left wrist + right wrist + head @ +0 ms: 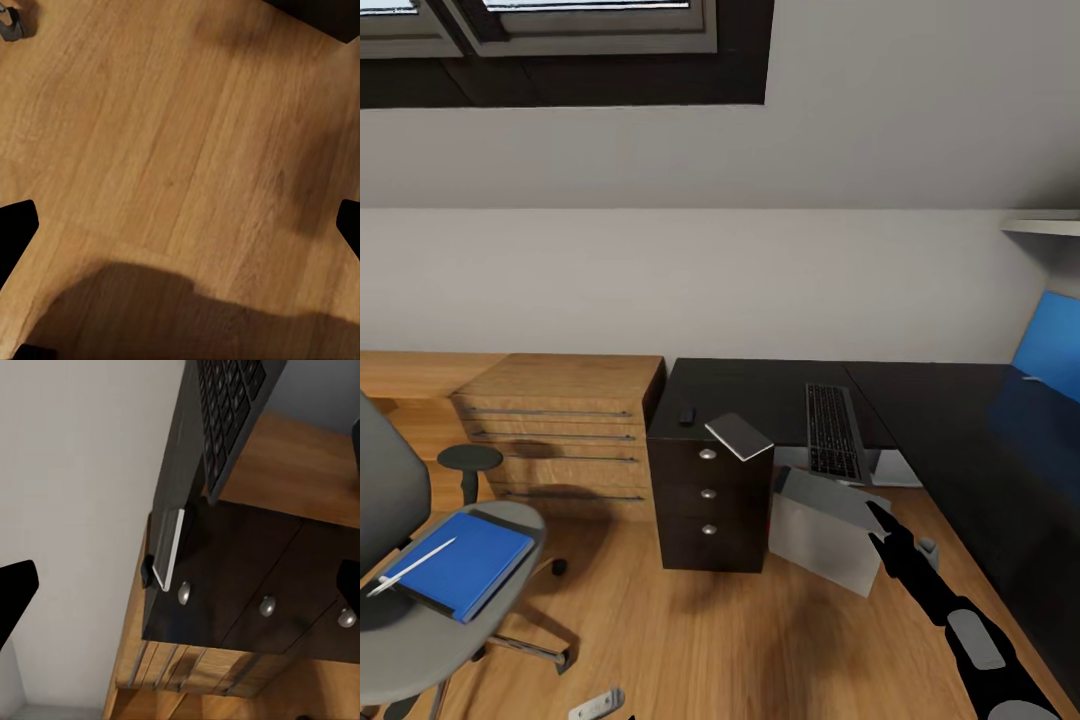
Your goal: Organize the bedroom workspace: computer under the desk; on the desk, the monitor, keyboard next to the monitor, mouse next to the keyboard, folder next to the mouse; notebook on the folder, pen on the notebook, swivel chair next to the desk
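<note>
Judging from how things lie, the keyboard step appears to be in hand: the right arm is stretched toward the keyboard's near end; the light-grey computer (828,538) is seen tilted on the floor at the open side of the drawer unit, only partly beneath the surface (760,395).

Counted from left to right, 1 swivel chair (420,590) is seen well apart from the surface, with 1 folder (465,563) lying on its seat and 1 pen (412,566) resting across the folder's near-left corner. 1 light-wood drawer chest (560,430) is placed against the wall beside the surface. 1 mouse (686,413) is found near the surface's left edge, above the 3 drawers with 3 silver knobs. 1 notebook (739,436) is laid just beside it, jutting over the front edge. 1 keyboard (832,430) is set lengthwise further right, its near end at the front edge. 1 blue upright panel (1050,345) is seen at the far right. The monitor cannot be identified.

The right hand (878,521) is held just at the computer's upper edge; in its wrist view its fingers (15,589) are spread apart on nothing. The left hand (180,225) is likewise held apart, over bare floor.

A grip on the keyboard's near end is called for next; afterwards the folder must be fetched from the chair.
</note>
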Controlling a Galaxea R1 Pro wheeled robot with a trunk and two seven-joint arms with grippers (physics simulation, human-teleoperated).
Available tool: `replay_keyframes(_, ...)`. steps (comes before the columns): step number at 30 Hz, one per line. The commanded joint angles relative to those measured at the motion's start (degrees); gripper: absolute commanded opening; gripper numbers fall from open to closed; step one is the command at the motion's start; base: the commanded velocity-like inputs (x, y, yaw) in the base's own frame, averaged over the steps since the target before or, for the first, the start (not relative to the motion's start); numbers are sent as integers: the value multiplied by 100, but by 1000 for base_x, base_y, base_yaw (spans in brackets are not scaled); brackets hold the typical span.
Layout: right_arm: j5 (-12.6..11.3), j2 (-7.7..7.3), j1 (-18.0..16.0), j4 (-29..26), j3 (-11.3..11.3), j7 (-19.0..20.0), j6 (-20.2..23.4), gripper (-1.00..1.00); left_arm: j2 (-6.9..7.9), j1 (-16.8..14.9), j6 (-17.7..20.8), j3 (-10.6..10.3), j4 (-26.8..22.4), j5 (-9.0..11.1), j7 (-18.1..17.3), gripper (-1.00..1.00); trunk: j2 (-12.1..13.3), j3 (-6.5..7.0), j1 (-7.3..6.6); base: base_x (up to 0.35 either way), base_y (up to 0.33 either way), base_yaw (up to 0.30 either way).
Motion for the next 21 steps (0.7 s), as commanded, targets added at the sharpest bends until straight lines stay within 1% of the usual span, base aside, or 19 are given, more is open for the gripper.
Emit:
replay_keyframes(1,-38,-2,-5,3,-13,14,47,100,-3,-3,-3,15,13,58,-15,100,-3,-5,1,178,0,0)
replay_keyframes(11,-40,-6,-5,4,-18,29,30,100,-1,-3,-3,15,35,58,-19,100,-3,-5,1,271,0,0)
replay_keyframes(15,-38,-6,-5,11,-20,34,17,100,-1,-3,-3,15,39,58,-20,100,-3,-5,1,118,0,0)
replay_keyframes(21,-34,0,-5,19,-20,40,11,100,-1,-3,-3,15,40,58,-19,100,-3,-5,1,30,0,0)
